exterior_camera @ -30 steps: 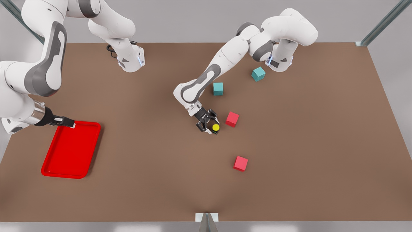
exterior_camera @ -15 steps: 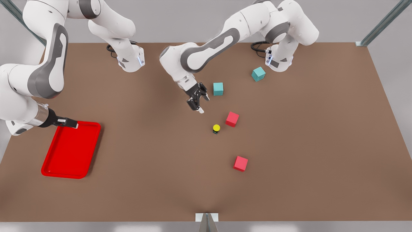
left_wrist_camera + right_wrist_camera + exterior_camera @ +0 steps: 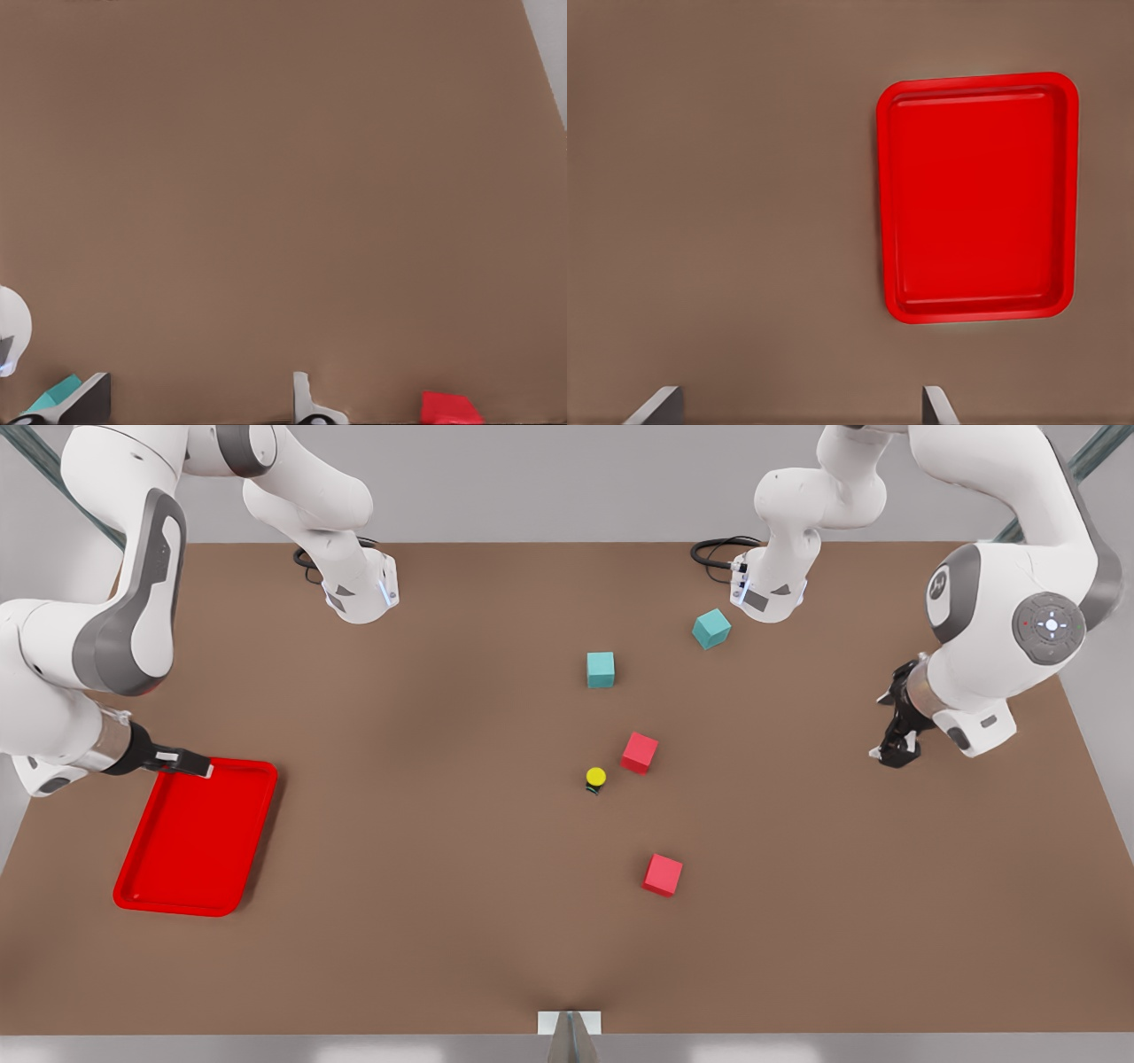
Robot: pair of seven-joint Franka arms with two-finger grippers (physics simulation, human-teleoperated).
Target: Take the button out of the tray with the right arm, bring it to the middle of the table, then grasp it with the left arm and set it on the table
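Button set down on the bench; the task looks finished.

The button stands alone mid-bench, just beside a red cube, out of the empty tray. The left claw hangs well apart from it, fingers spread, holding nothing. The right claw waits at the tray's rim, fingers parted. Judged next: nothing beyond parking.

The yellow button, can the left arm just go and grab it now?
Probably yes. The button stands alone on the bare table, apart from the nearest red cube. The left pincer hangs open over at the front view's right with nothing between them. The right pincer waits by the tray.
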